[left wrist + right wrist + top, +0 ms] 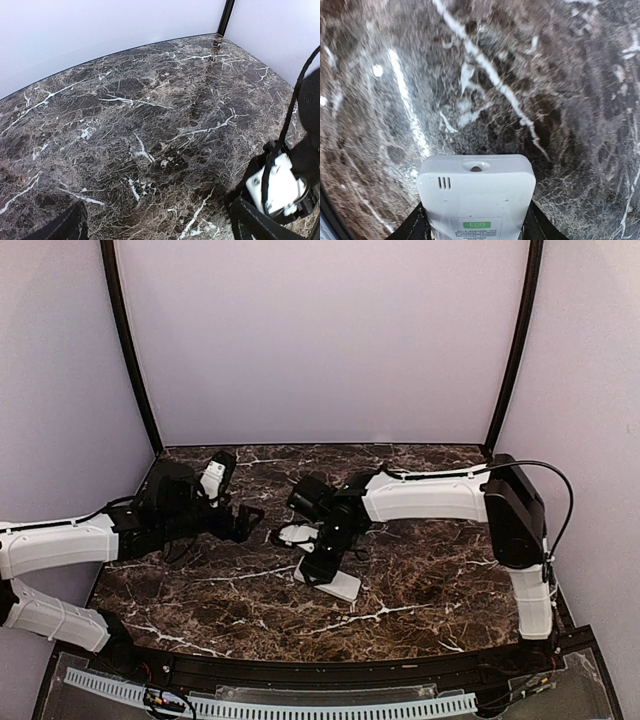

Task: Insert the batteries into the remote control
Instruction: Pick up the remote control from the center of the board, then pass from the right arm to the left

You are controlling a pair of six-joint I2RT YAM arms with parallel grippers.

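The remote control (476, 200) is grasped across its sides by the right jaws, likely to steady it on the worktop (430, 580); the left jaws are held released in reserve

Table (430, 585): a dark brown, marble-patterned top with white veining and a curved near edge. One item is recorded on it: a white remote control (341, 586), lying near the centre and set at a slant. Only its ends are exposed from above. The upward face carries a small green label and vent slots.
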